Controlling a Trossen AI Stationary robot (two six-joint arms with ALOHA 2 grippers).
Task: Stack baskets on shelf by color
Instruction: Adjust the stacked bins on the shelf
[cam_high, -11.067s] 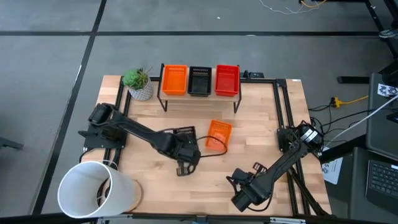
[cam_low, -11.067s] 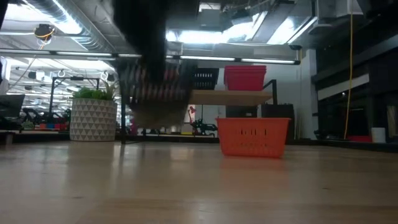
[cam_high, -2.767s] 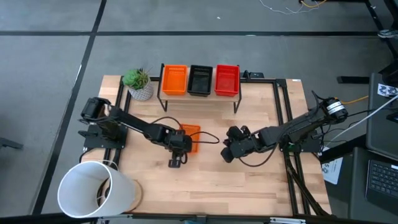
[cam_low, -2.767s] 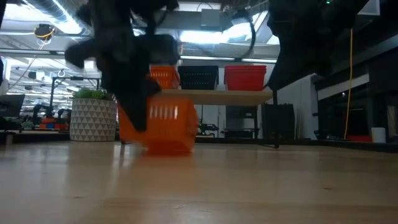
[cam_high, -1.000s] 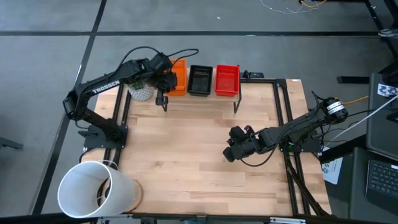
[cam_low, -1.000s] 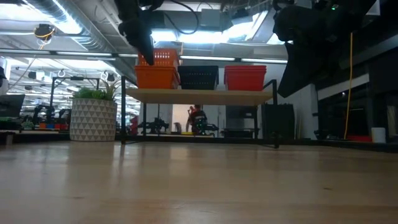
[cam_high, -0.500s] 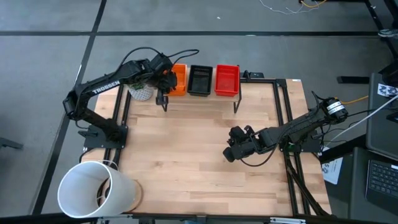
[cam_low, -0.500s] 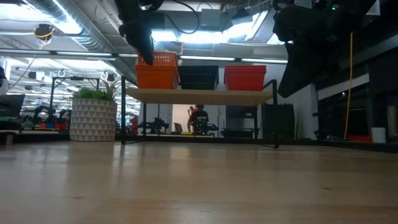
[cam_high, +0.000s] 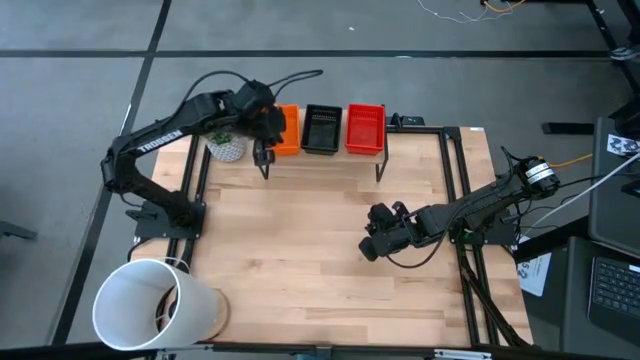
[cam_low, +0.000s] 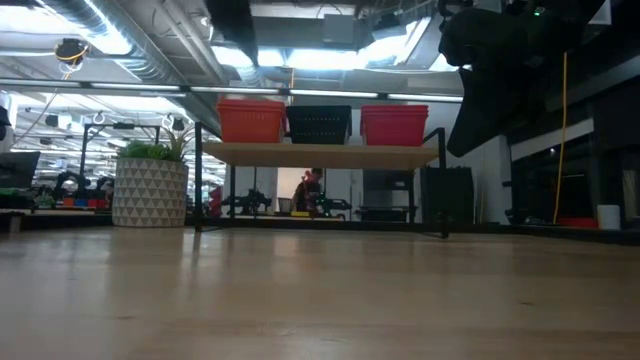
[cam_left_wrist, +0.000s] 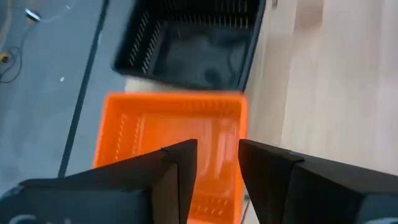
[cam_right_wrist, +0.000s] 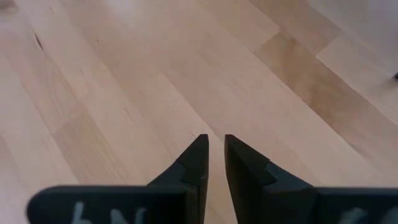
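1. The left pincer hangs over the orange basket stack at the shelf's nine o'clock end, its fingers a little apart and gripping nothing.
2. The right pincer hovers above bare counter toward four o'clock, well apart from the shelf, its fingers almost pressed together and empty.
3. The shelf stands along the counter's twelve o'clock edge with three piles side by side: orange, then the black baskets, then the red baskets at the three o'clock end.
4. How many baskets sit in each pile I cannot tell; the top ones look empty.
5. One potted plant stands just beside the shelf at nine o'clock; one white bucket lies at the seven o'clock corner.
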